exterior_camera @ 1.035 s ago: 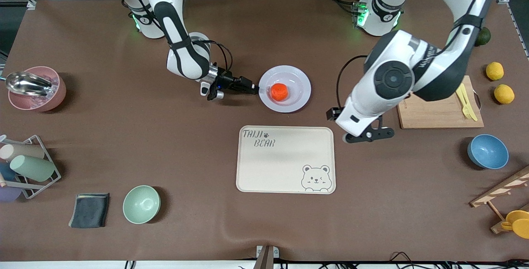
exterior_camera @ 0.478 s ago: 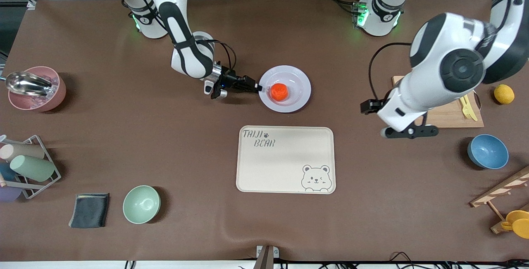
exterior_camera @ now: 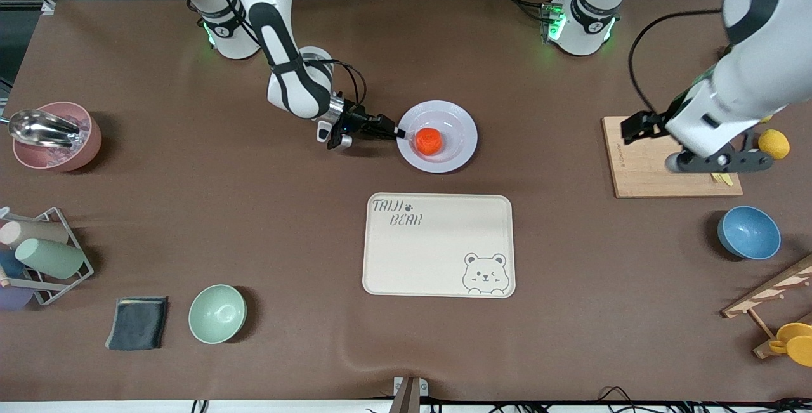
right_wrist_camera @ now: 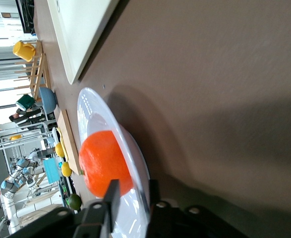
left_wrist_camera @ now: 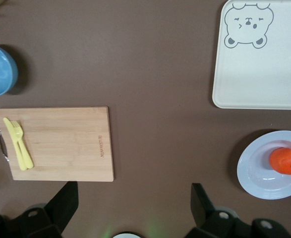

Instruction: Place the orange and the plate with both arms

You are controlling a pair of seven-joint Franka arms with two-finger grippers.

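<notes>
The red-orange orange (exterior_camera: 429, 140) lies in the middle of the pale plate (exterior_camera: 466, 124), which sits farther from the front camera than the cream tray. My right gripper (exterior_camera: 398, 134) is low at the plate's rim on the right arm's end, one finger above the rim and one under it, closing on the plate. In the right wrist view the fingers (right_wrist_camera: 111, 196) straddle the rim (right_wrist_camera: 93, 106) with the orange (right_wrist_camera: 103, 161) just past them. My left gripper (exterior_camera: 720, 160) is open and empty, high over the wooden cutting board. The left wrist view also shows the plate (left_wrist_camera: 254, 173) and the orange (left_wrist_camera: 286, 160).
The cream bear tray (exterior_camera: 438, 245) lies nearer the front camera than the plate. The cutting board (exterior_camera: 641, 165) with yellow cutlery (left_wrist_camera: 19, 144), a yellow fruit (exterior_camera: 774, 144) and a blue bowl (exterior_camera: 748, 232) are at the left arm's end. A green bowl (exterior_camera: 217, 313), a dark cloth (exterior_camera: 137, 323), a cup rack (exterior_camera: 38, 261) and a pink bowl (exterior_camera: 57, 137) are at the right arm's end.
My left arm has swung away from beside the tray toward its own end and now hangs over the cutting board. My right gripper has edged a little onto the plate's rim.
</notes>
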